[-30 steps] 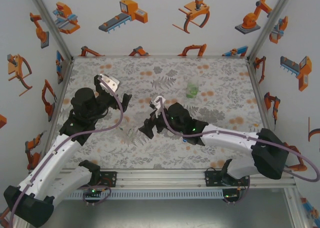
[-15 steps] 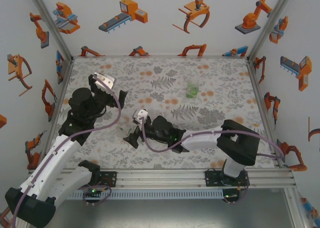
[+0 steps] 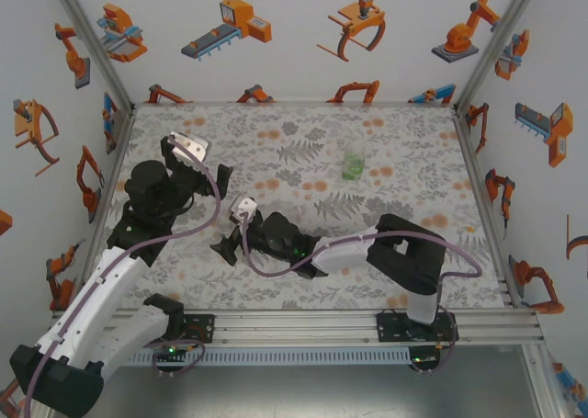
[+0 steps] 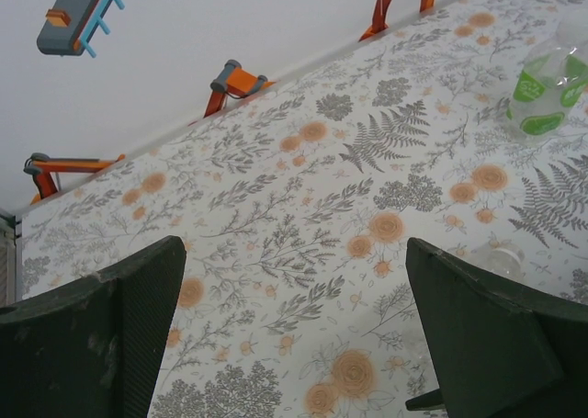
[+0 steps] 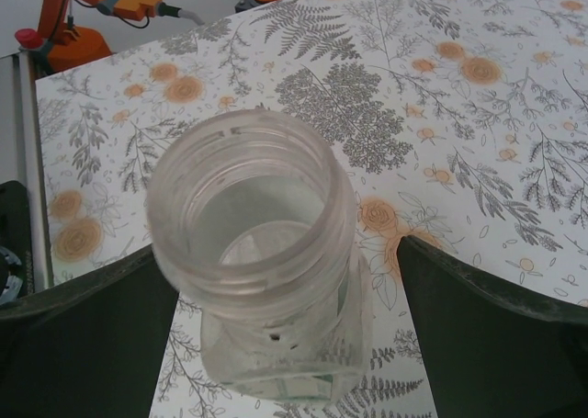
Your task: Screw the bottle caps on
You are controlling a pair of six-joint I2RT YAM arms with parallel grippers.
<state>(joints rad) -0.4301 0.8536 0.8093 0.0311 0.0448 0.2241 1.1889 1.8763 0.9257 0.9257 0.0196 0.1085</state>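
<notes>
**Near field, right wrist view.** My right gripper (image 5: 276, 248) has its fingers spread around a colourless bottle (image 5: 262, 253). The bottle stands upright between them, long axis vertical, with its threaded mouth open to the camera and no cap on it. One finger sits close by the bottle's shoulder, and I cannot tell whether it touches. The other side shows a plain gap. From above, this gripper (image 3: 225, 246) lies left of centre, its arm folded across the table (image 3: 276, 133).

**Middle field.** The left gripper (image 3: 219, 177) hangs just beyond the right one, fingers apart and nothing held. A small colourless item (image 4: 501, 257) lies past its fingers, too faint to name.

**Far field.** The green-tinted bottle (image 3: 353, 163) stands upright, well apart toward the far right.

**Judgement.** The coming move turns on the open mouth. The right arm is placed to clamp the body, and any cap must come straight down that vertical axis — the left arm is the nearer one for that. Open room lies far and right, while the left wall (image 3: 101, 161) crowds the left arm.
</notes>
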